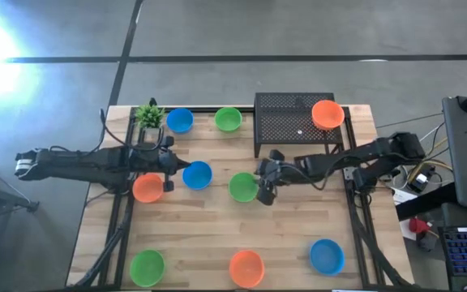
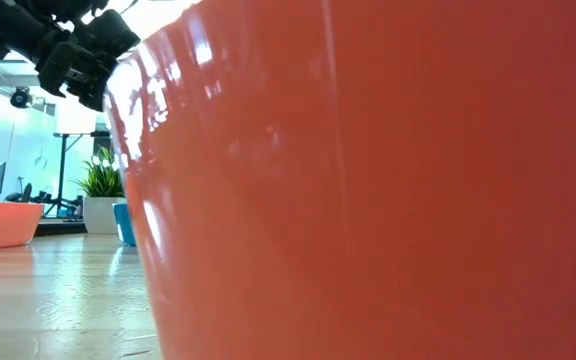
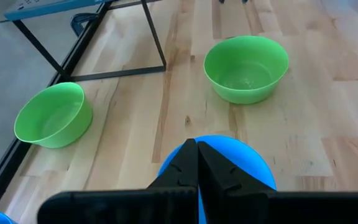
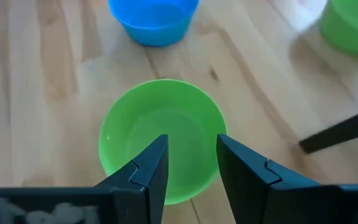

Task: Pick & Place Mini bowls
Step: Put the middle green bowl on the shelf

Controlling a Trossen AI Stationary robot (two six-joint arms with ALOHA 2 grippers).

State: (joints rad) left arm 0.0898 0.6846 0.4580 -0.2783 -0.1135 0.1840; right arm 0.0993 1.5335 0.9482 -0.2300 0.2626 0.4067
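Nine mini bowls show in the high view. My left gripper [image 1: 175, 172] is shut and sits between an orange bowl [image 1: 147, 188] and a blue bowl [image 1: 199, 175]. In its wrist view the joined fingertips [image 3: 197, 148] stand over that blue bowl's [image 3: 244, 163] far rim. My right gripper [image 1: 264, 193] is open at the right side of the middle green bowl [image 1: 240, 186]. In its wrist view both fingers [image 4: 191, 146] hover over the hollow of that green bowl [image 4: 135, 124]. Another orange bowl [image 1: 327, 113] rests on the black mesh rack [image 1: 286, 122]. My left gripper's shut fingers [image 3: 188, 155] come slanting down over the blue bowl. I cannot tell whether they touch it. The bowl stands upright on the table.
A blue bowl [image 1: 179, 120], a green bowl [image 1: 228, 119] and a small plant [image 1: 148, 115] stand along the far edge. Green [image 1: 147, 266], orange [image 1: 246, 268] and blue [image 1: 327, 255] bowls line the near edge. The orange one's wall [image 2: 368, 200] fills the low view.
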